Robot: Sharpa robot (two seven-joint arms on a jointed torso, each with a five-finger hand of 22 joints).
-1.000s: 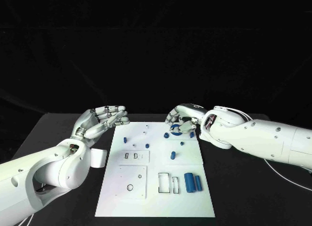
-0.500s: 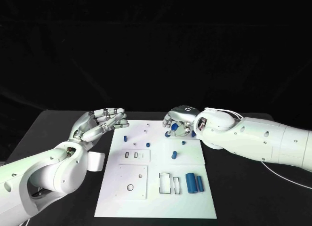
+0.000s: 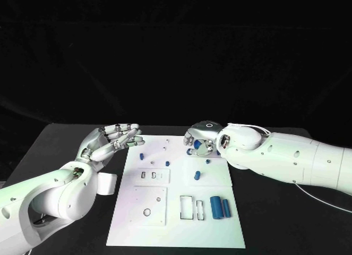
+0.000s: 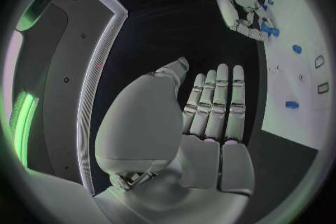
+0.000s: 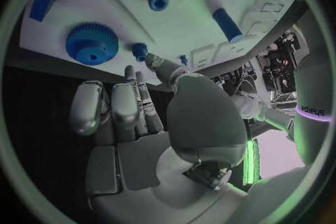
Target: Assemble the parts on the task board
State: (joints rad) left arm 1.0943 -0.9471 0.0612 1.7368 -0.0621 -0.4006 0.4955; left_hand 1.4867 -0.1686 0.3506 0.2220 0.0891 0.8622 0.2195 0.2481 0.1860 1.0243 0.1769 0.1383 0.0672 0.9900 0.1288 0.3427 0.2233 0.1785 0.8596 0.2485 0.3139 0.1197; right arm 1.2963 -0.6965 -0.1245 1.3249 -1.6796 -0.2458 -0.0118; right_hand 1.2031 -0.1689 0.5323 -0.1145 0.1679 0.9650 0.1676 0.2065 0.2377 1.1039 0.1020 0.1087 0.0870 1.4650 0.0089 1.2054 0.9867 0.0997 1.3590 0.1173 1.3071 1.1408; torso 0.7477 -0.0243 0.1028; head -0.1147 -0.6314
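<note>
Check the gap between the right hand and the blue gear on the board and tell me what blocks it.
Nothing visible blocks it. The right hand is beside the gear, with bare white board between its fingers and the gear. A small blue peg stands near the fingertips, off to the side of that path.

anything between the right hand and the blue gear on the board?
In the right wrist view, only bare white task board separates the right hand from the blue gear.
</note>
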